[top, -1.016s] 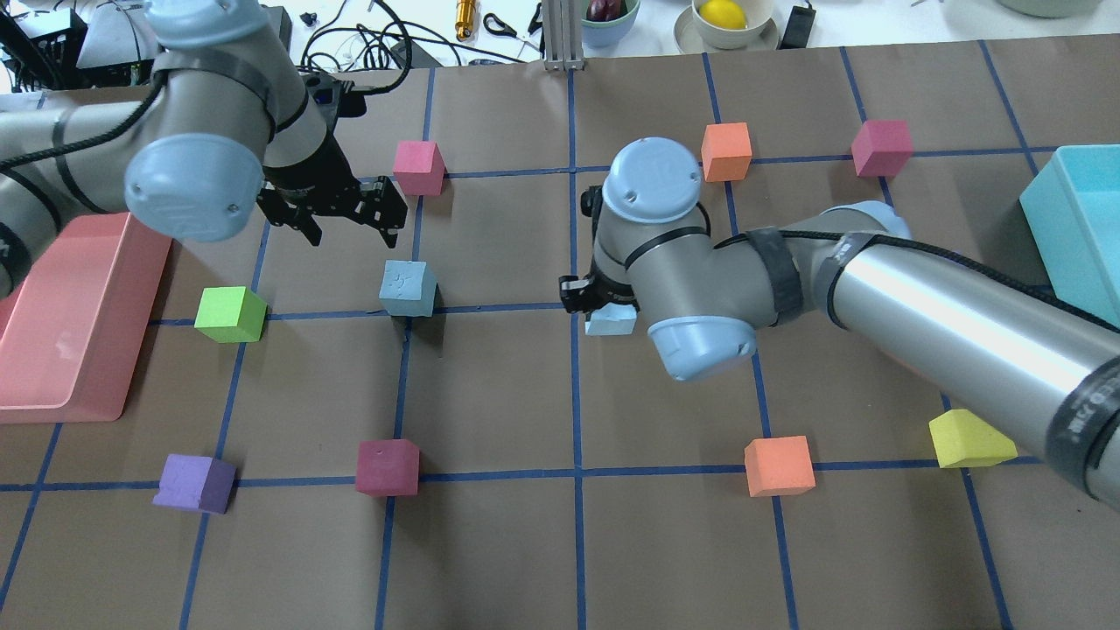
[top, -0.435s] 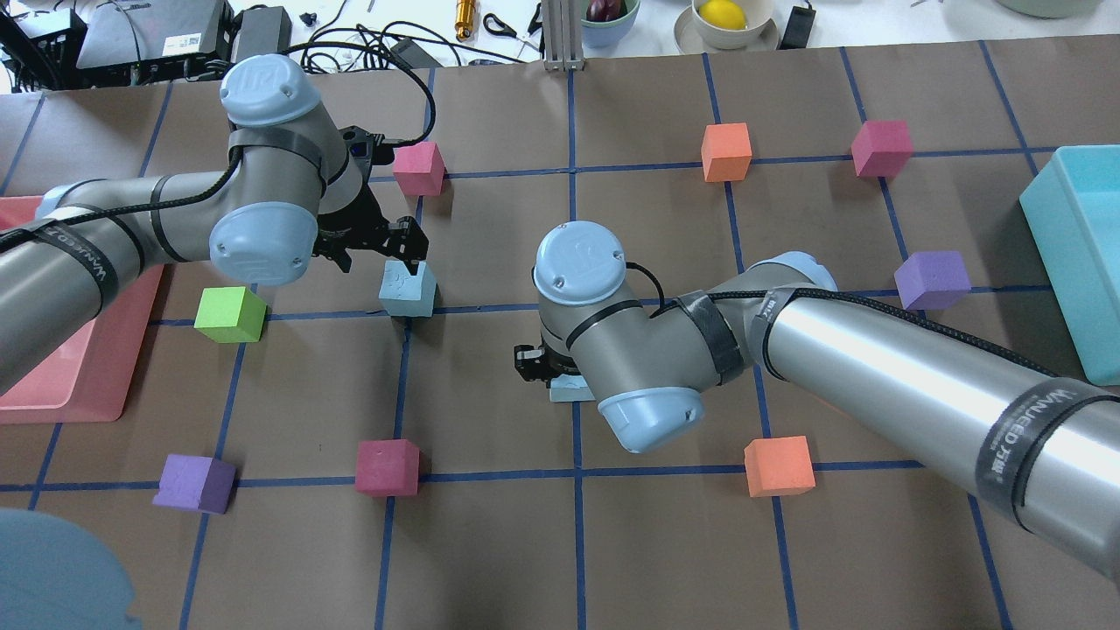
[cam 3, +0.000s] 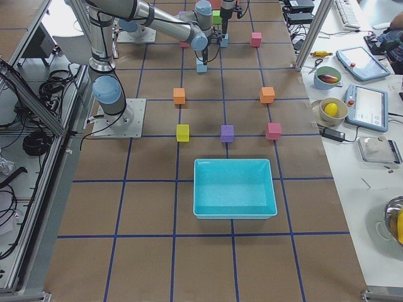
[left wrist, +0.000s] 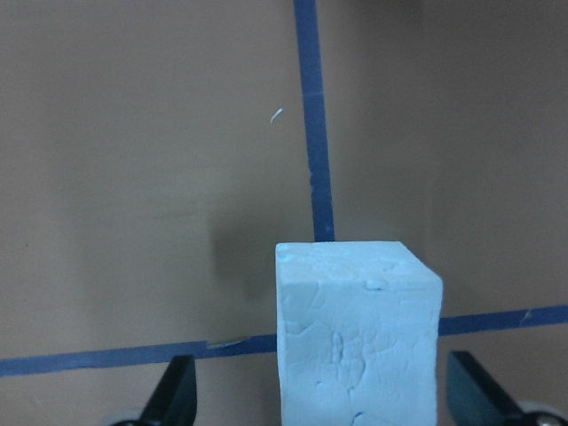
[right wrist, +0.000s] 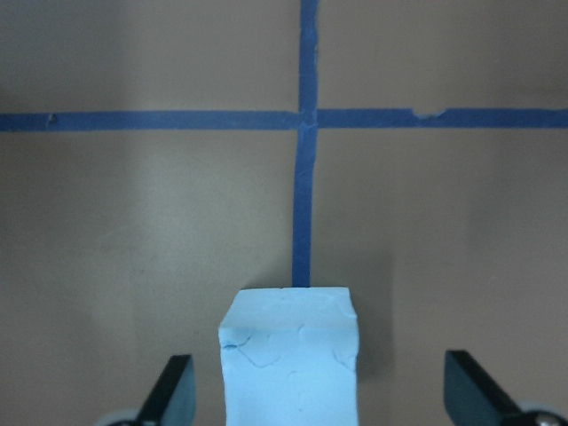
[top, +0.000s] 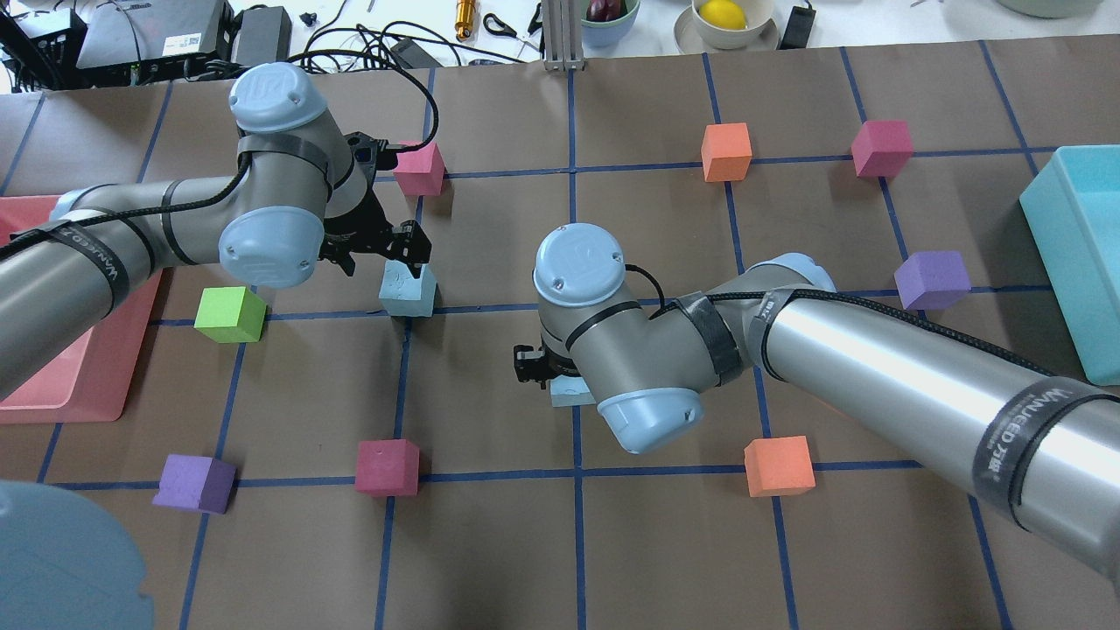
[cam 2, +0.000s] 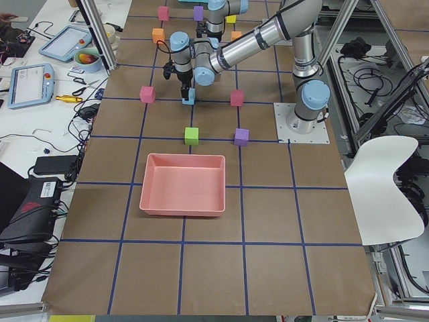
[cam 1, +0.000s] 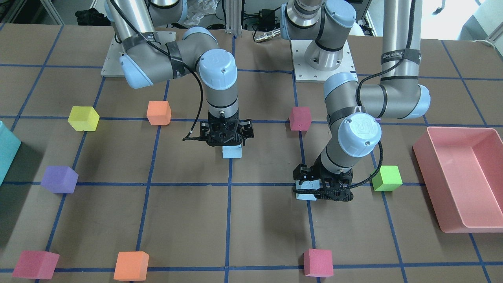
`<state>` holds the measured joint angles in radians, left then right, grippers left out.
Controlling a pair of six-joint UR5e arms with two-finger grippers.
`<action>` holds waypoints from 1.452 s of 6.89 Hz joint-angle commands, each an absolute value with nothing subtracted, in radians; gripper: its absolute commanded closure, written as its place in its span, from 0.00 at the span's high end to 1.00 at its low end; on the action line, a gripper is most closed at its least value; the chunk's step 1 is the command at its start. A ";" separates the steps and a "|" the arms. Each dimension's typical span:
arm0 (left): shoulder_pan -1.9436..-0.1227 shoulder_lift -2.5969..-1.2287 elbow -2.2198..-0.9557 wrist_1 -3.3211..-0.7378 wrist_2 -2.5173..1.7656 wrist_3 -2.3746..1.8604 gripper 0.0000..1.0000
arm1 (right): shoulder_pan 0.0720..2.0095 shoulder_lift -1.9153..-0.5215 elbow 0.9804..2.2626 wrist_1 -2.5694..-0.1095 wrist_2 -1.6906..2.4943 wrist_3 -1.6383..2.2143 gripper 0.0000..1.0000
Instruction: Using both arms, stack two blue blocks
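Left pre-grasp, right just released, nothing clamped.
Left gripper (left wrist: 324,401), spread wide, straddles first blue block (top: 409,290) near green cube (top: 229,313); right gripper (right wrist: 321,398), same, straddles second blue block (top: 569,394) well beyond it; gaps let the left centre before closing.

left pincer (top: 383,255): dropped low, first blue block (top: 408,290) now between its open fingers | right pincer (cam 1: 227,143): moved toward robot, second blue block (cam 1: 232,151) beneath it

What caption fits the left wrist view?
The left gripper, jaws open, straddles a scuffed blue block on the table.
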<state>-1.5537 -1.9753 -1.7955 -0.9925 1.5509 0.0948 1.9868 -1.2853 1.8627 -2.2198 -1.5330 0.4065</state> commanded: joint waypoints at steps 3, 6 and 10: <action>-1.559 -1.988 -1.812 -0.985 1.514 0.109 0.83 | 1.739 -1.411 1.425 -1.568 -1.540 0.196 1.00; -1.584 -1.990 -1.801 -0.997 1.522 0.029 0.01 | 1.565 -1.479 1.371 -1.520 -1.563 0.020 1.00; -1.865 -1.859 -1.657 -1.269 1.502 -0.211 0.00 | 1.562 -1.509 1.388 -1.535 -1.560 0.017 1.00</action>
